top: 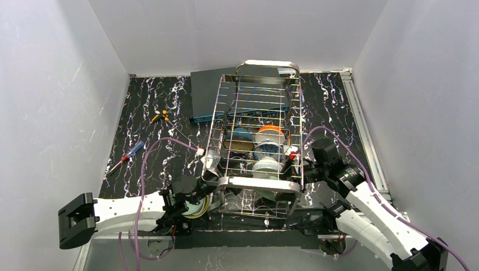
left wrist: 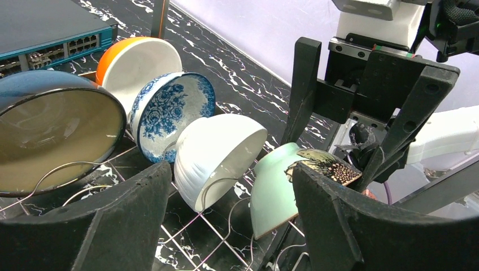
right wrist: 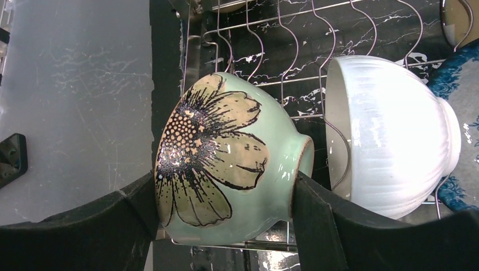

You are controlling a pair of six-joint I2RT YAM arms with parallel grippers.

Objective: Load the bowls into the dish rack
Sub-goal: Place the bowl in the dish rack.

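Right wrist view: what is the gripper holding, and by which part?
The pale green bowl, pinched between its rim and its foot ring by the right gripper.

- Bowls (top: 268,151) stand in a row in the dish rack (top: 257,182), front bowl (right wrist: 226,164) at its near end.
- A box (top: 203,90) lies behind the rack.

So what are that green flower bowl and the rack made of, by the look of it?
Green bowl: likely glazed ceramic. It has glossy highlights, a painted flower under the sheen, and a duller, brownish foot ring.
Dish rack: probably polished or plated steel wire. The rods are thin and bright with mirror-like glints.
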